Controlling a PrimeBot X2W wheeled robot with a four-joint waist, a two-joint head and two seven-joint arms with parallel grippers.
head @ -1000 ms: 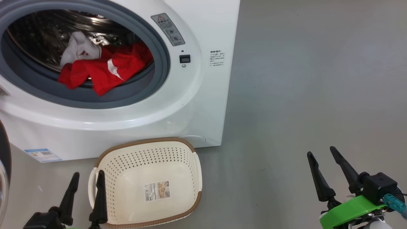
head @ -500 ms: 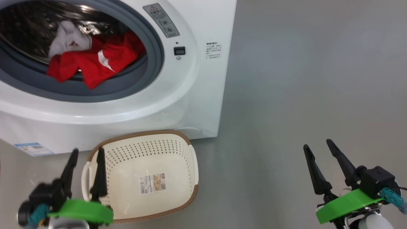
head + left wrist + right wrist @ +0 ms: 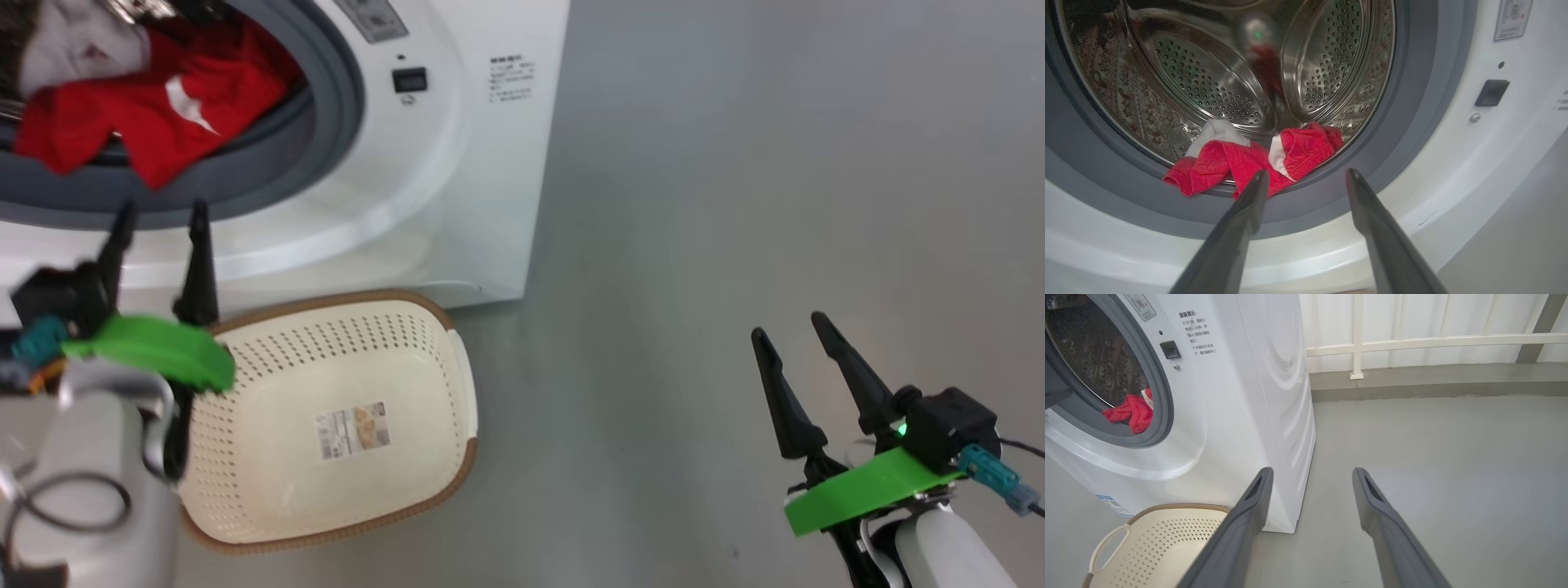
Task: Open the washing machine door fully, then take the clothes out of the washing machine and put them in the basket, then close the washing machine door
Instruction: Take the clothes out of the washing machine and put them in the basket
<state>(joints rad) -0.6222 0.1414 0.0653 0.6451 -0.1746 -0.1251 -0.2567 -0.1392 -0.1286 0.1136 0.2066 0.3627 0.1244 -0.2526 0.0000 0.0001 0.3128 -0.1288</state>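
Observation:
The white washing machine (image 3: 457, 163) stands with its drum mouth uncovered; the washing machine door is out of view. The clothes (image 3: 122, 114), red with a white piece, lie at the drum's front lip and hang over the grey seal. My left gripper (image 3: 162, 208) is open and empty, raised just below the mouth. In the left wrist view its fingers (image 3: 1307, 173) point at the clothes (image 3: 1241, 163), a short way off. The cream basket (image 3: 343, 302) sits empty on the floor before the machine. My right gripper (image 3: 789, 325) hangs open and empty over bare floor to the right.
Grey floor spreads to the right of the washing machine (image 3: 1249, 396). In the right wrist view, a white railing and wall (image 3: 1412, 343) close off the back, and the basket (image 3: 1167, 539) and clothes (image 3: 1131, 412) lie to the left of my right gripper (image 3: 1312, 470).
The head camera has swung, shifting the picture left and up. My left gripper has moved forward from beside the basket to the front of the drum mouth. The right gripper holds its pose.

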